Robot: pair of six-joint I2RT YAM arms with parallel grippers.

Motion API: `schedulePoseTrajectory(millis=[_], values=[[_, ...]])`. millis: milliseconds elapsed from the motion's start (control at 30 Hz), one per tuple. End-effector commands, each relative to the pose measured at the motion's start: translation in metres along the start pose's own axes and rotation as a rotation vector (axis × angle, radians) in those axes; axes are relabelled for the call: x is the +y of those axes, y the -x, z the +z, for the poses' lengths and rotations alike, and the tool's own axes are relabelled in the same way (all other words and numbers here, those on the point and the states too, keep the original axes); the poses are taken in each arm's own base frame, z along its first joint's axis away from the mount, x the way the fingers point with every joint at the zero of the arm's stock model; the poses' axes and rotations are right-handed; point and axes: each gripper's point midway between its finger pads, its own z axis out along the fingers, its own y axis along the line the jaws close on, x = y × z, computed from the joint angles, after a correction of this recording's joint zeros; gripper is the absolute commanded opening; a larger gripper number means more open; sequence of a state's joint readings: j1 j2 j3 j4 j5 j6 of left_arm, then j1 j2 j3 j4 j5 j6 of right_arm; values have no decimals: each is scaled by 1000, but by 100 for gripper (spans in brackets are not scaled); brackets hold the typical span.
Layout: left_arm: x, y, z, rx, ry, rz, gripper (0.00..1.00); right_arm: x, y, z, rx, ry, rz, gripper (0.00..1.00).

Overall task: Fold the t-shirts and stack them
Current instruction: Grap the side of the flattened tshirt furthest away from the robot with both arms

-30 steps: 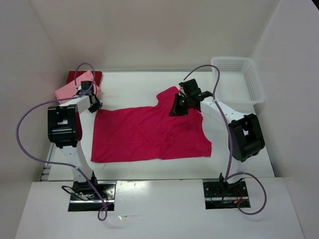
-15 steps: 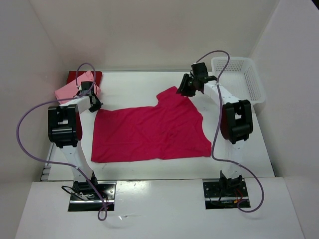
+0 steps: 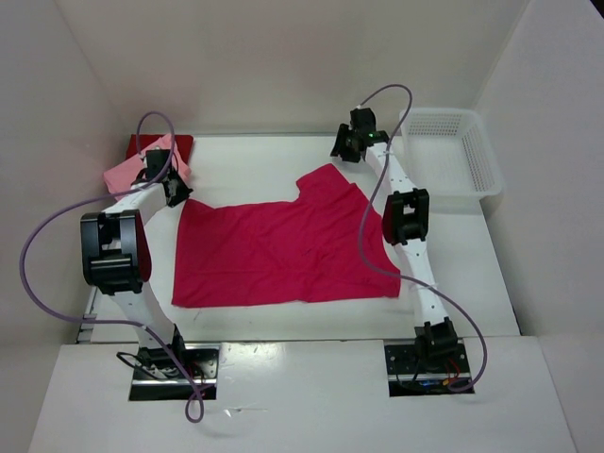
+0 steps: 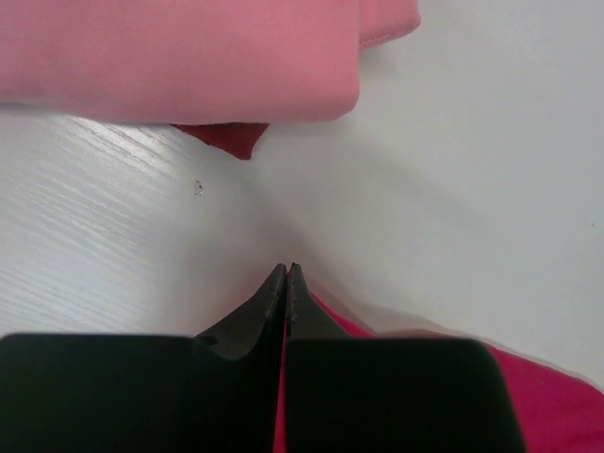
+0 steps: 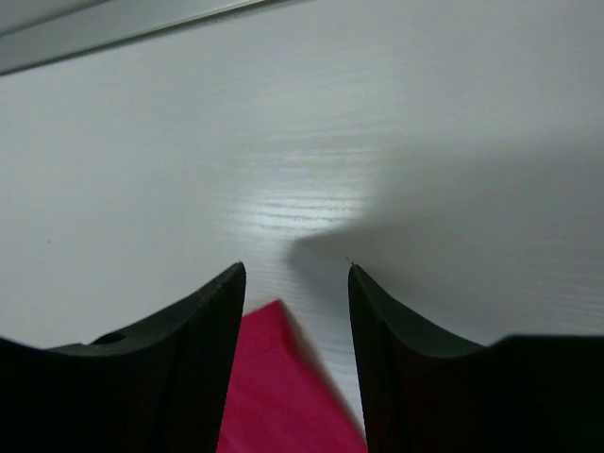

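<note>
shirt in play: bright magenta-crimson cloth t-shirt (image 3: 283, 250), spread flat mid-frame
done pile: folded light pink t-shirt (image 3: 132, 173) on top of the dark red t-shirt (image 3: 182, 143), upper left
left gripper (image 3: 176, 192): pinched tight on the magenta shirt's upper-left corner, looks like
right gripper (image 3: 342, 149): jaws wide, empty, over the shirt's top tip
handling: light, floppy, no stiffness at all, so I'd grab corners or hem edges

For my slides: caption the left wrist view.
Left fingers pinched shut on a corner of the magenta shirt; folded pink shirt beyond.
</note>
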State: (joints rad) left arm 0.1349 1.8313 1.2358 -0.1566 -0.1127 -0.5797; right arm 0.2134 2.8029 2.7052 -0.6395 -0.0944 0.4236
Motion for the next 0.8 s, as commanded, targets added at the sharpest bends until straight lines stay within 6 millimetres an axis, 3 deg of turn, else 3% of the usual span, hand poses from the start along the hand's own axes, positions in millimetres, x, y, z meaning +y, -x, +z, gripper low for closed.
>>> schedulePoseTrajectory(millis=[0, 167, 367, 567, 667, 767], values=[[-5, 10, -8, -32, -29, -5, 0, 1, -9, -9, 57, -8, -22, 54], [-5, 9, -10, -31, -29, -14, 0, 12, -33, 3, 120, 62, -13, 52], [-6, 8, -10, -26, -38, -14, 0, 23, -51, 2, 171, 77, -12, 47], [-4, 4, -8, -10, -29, -13, 0, 25, -49, -3, 170, 78, -12, 39], [-7, 7, -9, -15, -42, -4, 0, 23, -52, -2, 178, 74, -10, 34], [-8, 9, -7, -17, -43, -4, 0, 18, -47, -4, 160, 37, -13, 17]])
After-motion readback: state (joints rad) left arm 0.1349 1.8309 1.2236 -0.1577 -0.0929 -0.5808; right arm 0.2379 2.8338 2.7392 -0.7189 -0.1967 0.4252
